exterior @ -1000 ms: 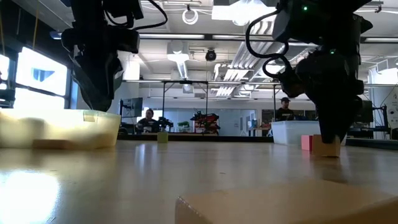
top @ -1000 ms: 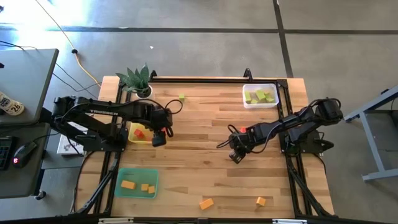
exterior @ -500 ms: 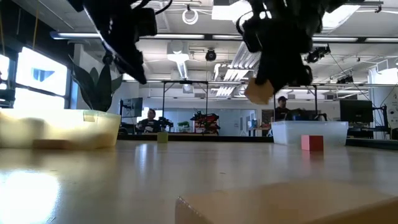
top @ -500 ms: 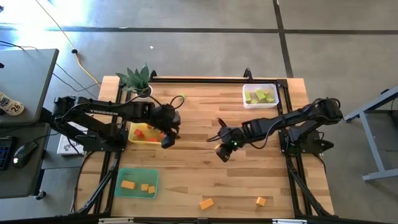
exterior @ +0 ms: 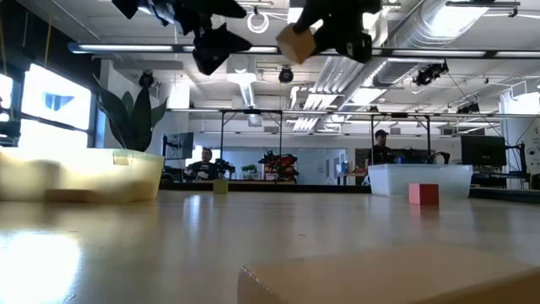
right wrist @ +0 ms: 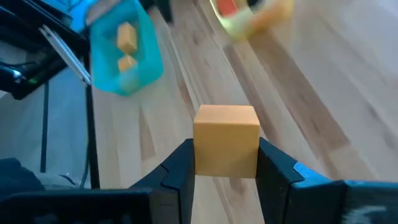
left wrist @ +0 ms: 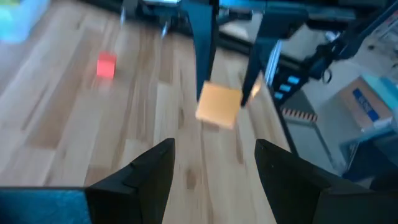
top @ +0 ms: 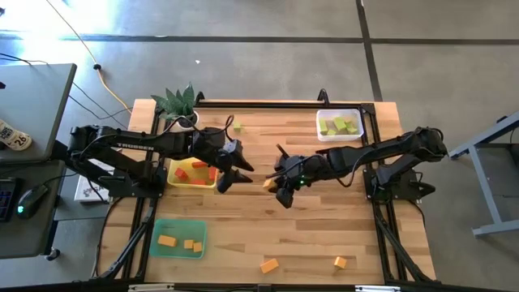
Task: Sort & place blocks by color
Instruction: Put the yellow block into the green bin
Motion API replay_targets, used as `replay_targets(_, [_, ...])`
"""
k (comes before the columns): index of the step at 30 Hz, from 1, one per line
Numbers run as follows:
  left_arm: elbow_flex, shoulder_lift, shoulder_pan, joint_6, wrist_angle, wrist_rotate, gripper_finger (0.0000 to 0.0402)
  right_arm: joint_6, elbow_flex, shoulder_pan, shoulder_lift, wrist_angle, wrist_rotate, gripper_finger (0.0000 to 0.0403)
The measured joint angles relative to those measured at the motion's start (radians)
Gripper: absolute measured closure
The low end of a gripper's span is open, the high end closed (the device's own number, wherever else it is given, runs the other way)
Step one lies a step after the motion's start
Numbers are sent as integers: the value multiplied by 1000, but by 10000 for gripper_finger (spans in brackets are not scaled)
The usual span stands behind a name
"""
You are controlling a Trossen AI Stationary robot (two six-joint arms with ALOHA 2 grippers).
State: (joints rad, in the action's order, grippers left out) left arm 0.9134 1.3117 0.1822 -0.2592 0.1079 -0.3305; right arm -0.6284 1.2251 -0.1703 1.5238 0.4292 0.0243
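**Orange cube held aloft at table centre, both grippers facing**

The right gripper is clamped on a small orange cube, one finger pressed to each side, and holds it well above the wooden table near its middle. In the low view the cube hangs high over the tabletop.

The left gripper stands just beside it, fingers partly open and holding nothing; its wrist view shows the orange cube ahead of the open fingers, not touching them.

Elsewhere:
- Yellow tray near the left arm: red blocks.
- Green tray: orange blocks.
- Clear tray: light green blocks.
- Loose on the table: two orange blocks, one red cube, one light green block.
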Motion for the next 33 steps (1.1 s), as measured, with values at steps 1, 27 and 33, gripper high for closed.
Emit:
replay_targets(1, [0, 0, 0, 0, -19, 0, 190, 12, 12, 0, 0, -3, 0, 299])
replay_targets(27, [0, -4, -3, 494, -167, 163, 190, -268, 137, 83, -2, -20, 76, 299])
replay_targets(33, [0, -4, -4, 498, -171, 283, 190, -317, 137, 93, -2, -61, 136, 299])
